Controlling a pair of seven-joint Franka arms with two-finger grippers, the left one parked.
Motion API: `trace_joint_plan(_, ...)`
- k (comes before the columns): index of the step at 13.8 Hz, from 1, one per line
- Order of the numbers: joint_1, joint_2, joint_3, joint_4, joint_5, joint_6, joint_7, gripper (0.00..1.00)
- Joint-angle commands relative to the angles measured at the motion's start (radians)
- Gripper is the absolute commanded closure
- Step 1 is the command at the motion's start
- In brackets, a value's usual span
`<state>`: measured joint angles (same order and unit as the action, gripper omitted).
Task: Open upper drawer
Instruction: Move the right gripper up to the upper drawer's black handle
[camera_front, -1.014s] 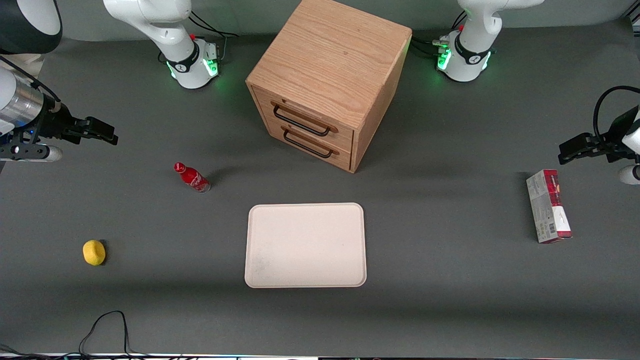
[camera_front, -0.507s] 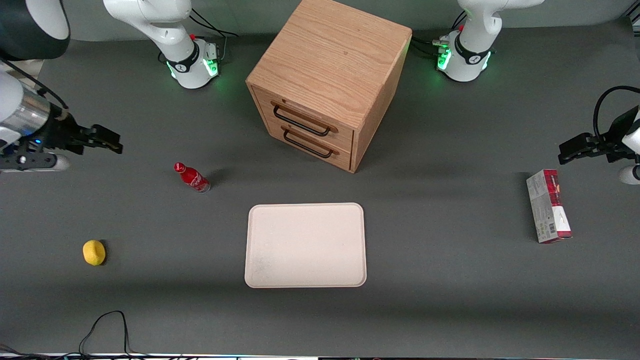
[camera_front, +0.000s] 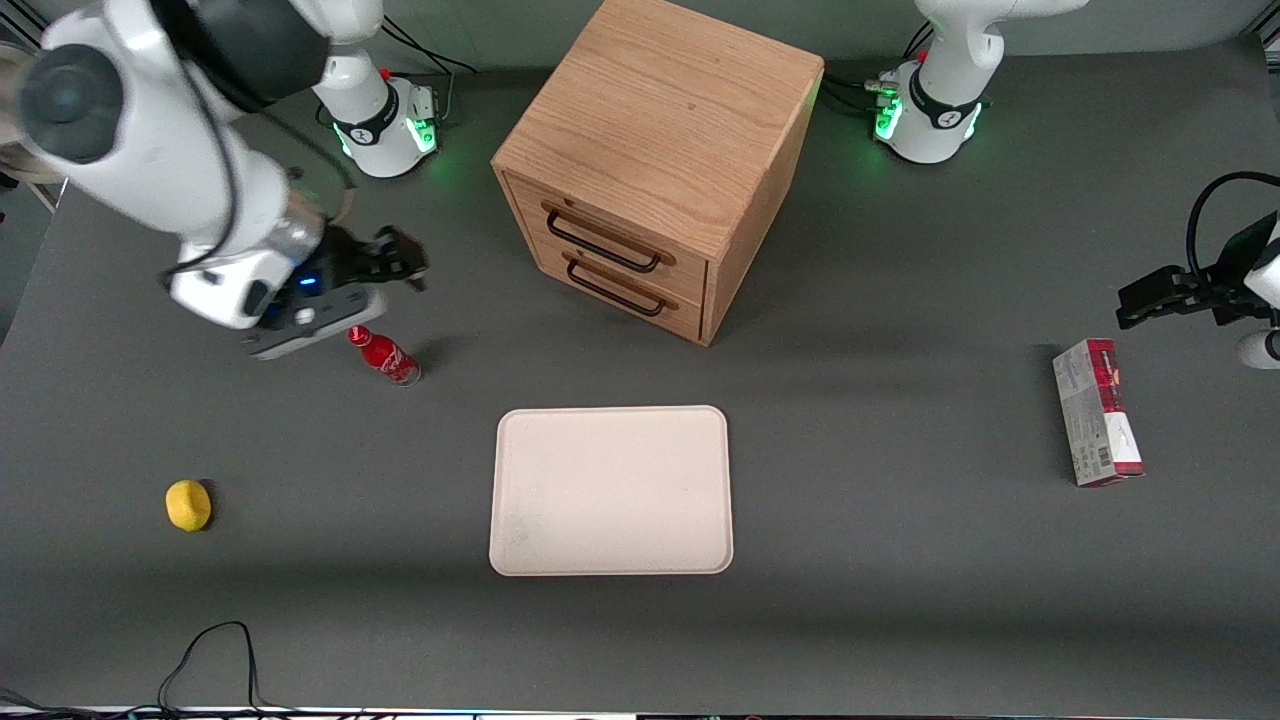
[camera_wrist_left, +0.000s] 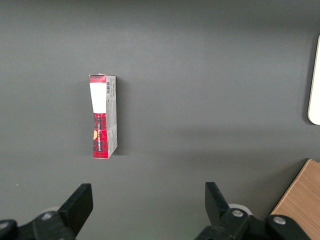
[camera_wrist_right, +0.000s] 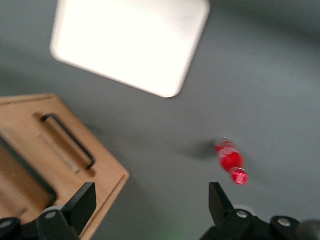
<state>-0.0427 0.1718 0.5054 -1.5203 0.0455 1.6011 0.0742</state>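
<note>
Wooden cabinet (camera_front: 660, 150) stands on the grey desk (camera_front: 900, 560), midway between the two arm bases, turned at an angle. Both drawers sit flush in its face. The upper drawer (camera_front: 608, 236) is shut, its long black bar handle (camera_front: 603, 243) untouched; the lower drawer (camera_front: 620, 290), just beneath with its own black handle, is shut too. What lies inside either cannot be seen. Cream tray (camera_front: 611, 490) lies flat on the desk, nearer the front camera than the cabinet, with nothing on it. The gripper (camera_front: 398, 262) hangs above the desk toward the working arm's end, apart from the cabinet face and level with the drawers; jaws parted wide, holding nothing, as the right wrist view shows, with both finger pads (camera_wrist_right: 82, 202) spread apart. Small red bottle (camera_front: 384, 355) stands just beside the gripper, slightly nearer the front camera. Yellow ball-like object (camera_front: 188, 504) sits well apart from the bottle, nearer the front camera still. Red-and-white carton (camera_front: 1095, 412) lies on its side toward the parked arm's end. Bare desk between gripper and drawer handle.
</note>
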Motion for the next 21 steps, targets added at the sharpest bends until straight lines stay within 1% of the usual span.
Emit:
trace_joint_plan(1, -0.002, 0.067, 0.132, 0.045, 0.01, -0.012, -0.031, 0.0)
trace_joint_plan(2, -0.002, 0.093, 0.183, 0.045, 0.01, -0.007, -0.062, 0.0)
trace_joint_plan(4, 0.0, 0.136, 0.252, 0.035, 0.011, 0.02, -0.109, 0.0)
trace_joint_plan(8, 0.017, 0.207, 0.298, -0.02, 0.019, 0.138, -0.191, 0.0)
trace_joint_plan(12, 0.017, 0.25, 0.303, -0.115, 0.02, 0.279, -0.238, 0.0)
trace_joint_plan(13, 0.015, 0.252, 0.303, -0.126, 0.022, 0.289, -0.264, 0.0)
trace_joint_plan(19, 0.017, 0.252, 0.303, -0.181, 0.025, 0.293, -0.271, 0.0)
trace_joint_plan(21, 0.017, 0.252, 0.303, -0.199, 0.025, 0.319, -0.289, 0.0)
